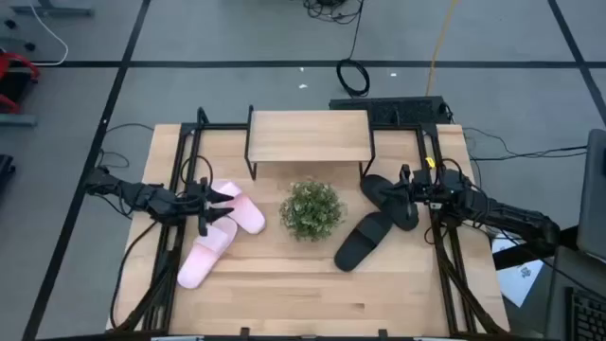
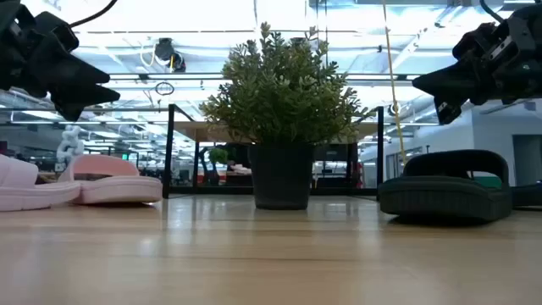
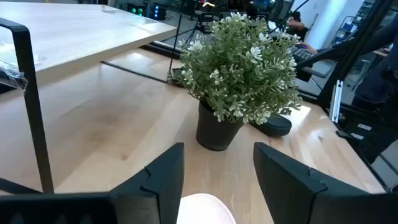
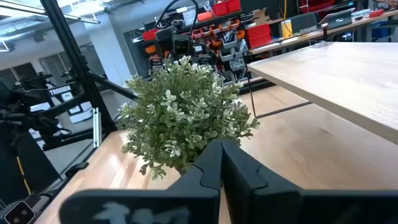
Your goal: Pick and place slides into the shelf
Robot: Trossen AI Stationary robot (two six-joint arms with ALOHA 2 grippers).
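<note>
Two light pink slides lie sole-down on the table's left side, one [image 1: 242, 211] nearer the plant, the other [image 1: 205, 253] toward the near edge. Two black slides lie on the right, one [image 1: 389, 201] farther back, one [image 1: 364, 242] nearer. The shelf [image 1: 308, 136] stands on its thin black legs at the far edge, with nothing on its plank top. My left gripper [image 1: 220, 201] hovers open above the far pink slide, whose end [image 3: 205, 210] shows under the fingers. My right gripper [image 1: 403, 188] hangs shut above the far black slide [image 2: 445, 185].
A potted green plant [image 1: 311, 209] stands mid-table between the two pairs, in front of the shelf. Black frame rails [image 1: 180, 180] run along both table sides. Bare wood [image 1: 312, 294] lies along the near edge.
</note>
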